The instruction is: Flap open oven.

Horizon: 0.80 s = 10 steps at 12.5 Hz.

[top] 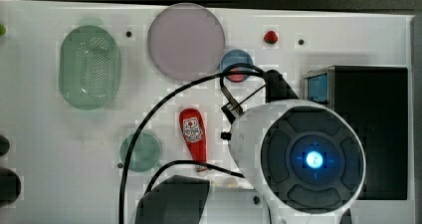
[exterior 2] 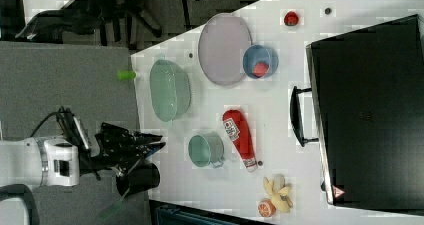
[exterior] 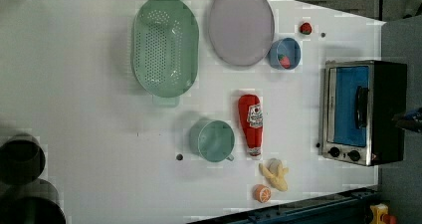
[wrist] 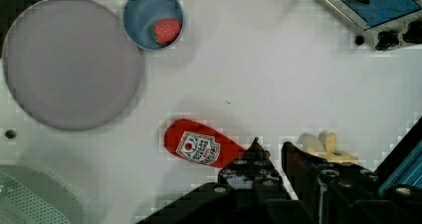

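Oven (exterior: 366,112) on white table (exterior: 89,94), blue door closed. Gripper (wrist: 271,152) above ketchup bottle (wrist: 201,147), fingers narrow, holding nothing, well apart from oven.

Bare table (exterior: 298,114) lies between ketchup bottle (exterior: 251,124) and oven (exterior: 361,112) door.

Bright, even overhead light; white counter (exterior: 89,109) nearly blown out, soft faint shadows beside objects. All views blocky, soft; wrist view foreground blurred.
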{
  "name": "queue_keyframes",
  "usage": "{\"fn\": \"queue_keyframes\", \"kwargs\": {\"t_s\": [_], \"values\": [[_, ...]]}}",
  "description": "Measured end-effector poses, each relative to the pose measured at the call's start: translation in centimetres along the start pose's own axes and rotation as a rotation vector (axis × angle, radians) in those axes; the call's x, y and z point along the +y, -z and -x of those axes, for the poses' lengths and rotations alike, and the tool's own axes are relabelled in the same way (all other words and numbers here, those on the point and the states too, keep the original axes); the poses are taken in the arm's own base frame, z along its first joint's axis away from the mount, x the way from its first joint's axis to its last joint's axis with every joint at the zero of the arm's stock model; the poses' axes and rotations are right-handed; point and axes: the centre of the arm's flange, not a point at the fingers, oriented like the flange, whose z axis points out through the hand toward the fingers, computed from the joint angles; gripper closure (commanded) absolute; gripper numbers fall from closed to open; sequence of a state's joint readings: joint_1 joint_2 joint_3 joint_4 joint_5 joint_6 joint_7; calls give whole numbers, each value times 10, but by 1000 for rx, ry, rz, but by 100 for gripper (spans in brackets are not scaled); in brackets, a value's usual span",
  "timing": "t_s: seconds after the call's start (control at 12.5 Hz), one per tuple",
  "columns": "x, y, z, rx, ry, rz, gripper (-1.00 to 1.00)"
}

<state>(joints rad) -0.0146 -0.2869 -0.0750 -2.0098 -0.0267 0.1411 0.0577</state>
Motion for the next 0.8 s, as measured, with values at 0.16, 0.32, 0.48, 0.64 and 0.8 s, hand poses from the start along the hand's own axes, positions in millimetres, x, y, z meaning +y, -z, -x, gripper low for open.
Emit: {"fn": "queue_keyframes", "kwargs": {"t_s": [0.16,0.32,0.48,0.64,0.8], "values": [[9,-14,-5,-25,18,18,65],[21,-24,-17,-39,97,16,65],[39,-28,-35,-44,193,5,65],[57,-35,-64,-13,332,-22,65],[79,-49,-97,37,468,-53,65]]}}
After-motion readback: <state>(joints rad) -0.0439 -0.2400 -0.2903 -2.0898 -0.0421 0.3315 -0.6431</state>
